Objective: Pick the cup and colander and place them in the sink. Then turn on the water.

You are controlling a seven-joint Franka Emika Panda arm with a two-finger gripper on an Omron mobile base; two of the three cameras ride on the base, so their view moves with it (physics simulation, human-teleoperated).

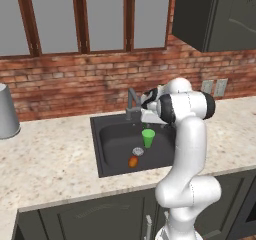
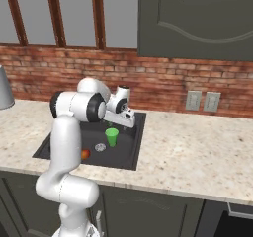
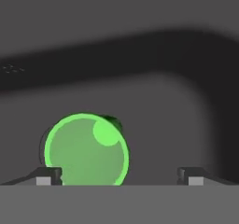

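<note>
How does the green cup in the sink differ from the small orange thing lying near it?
The cup is bright green; the orange thing is orange-red. The cup stands upright and taller, open mouth up as the hand view shows, while the orange thing is low and rounded. The cup stands behind the round drain, nearer the faucet; the orange thing lies in front of it. Both rest on the floor of the sink, untouched.

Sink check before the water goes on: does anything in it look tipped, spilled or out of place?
The cup stands upright in the sink, nothing spilled. One oddity: a small orange thing lies by the drain.
</note>
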